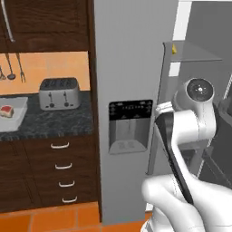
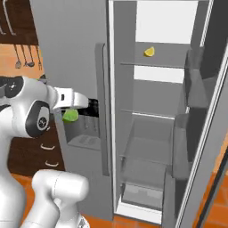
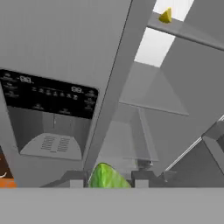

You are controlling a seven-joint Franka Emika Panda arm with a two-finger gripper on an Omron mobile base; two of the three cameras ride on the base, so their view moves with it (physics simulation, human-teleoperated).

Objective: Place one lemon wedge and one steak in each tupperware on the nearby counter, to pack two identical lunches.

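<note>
Lemon wedge (image 2: 149, 51) resting on an upper shelf (image 2: 153, 63) of the open fridge (seen top right in the hand view), while the gripper (image 3: 104, 178), in front of the dispenser door (image 1: 130, 126), is closed around a green lime wedge (image 2: 70, 116); a steak (image 1: 6, 111) lies in a tupperware (image 1: 17, 118) on the counter (image 1: 54, 122).

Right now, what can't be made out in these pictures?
- Tray, left base view: cut off by the left edge; its other contents are unknown.
- Lime wedge, hand view: the lower part is cut off at the bottom.
- Gripper, right base view: the fingertips are partly hidden by the lime wedge.
</note>
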